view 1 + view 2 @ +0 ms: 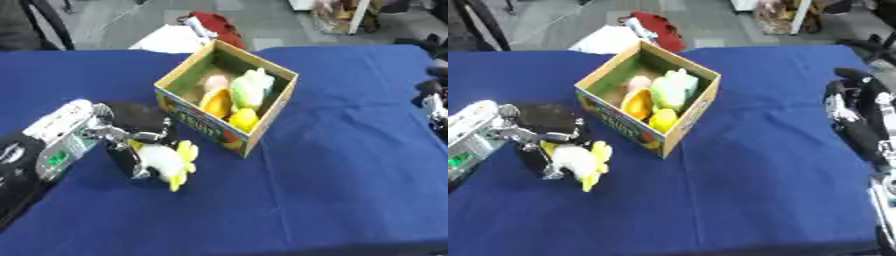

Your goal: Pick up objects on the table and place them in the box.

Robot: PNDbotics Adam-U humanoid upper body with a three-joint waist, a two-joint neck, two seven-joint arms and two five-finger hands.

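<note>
A cardboard box (262, 117) stands open on the blue table, holding several soft toys in pale green, orange, yellow and pink. My left hand (131, 131) is just left of the box, low over the cloth, with its fingers curled round a white and yellow plush toy (171, 161). The toy's yellow end pokes out to the right, short of the box's front corner. My right hand (852, 102) hangs at the table's right edge, fingers partly curled, holding nothing.
The blue tablecloth (350, 165) covers the whole table. Beyond the far edge lie a red bag (219, 25) and a white sheet on the floor. Chair legs show at the top left.
</note>
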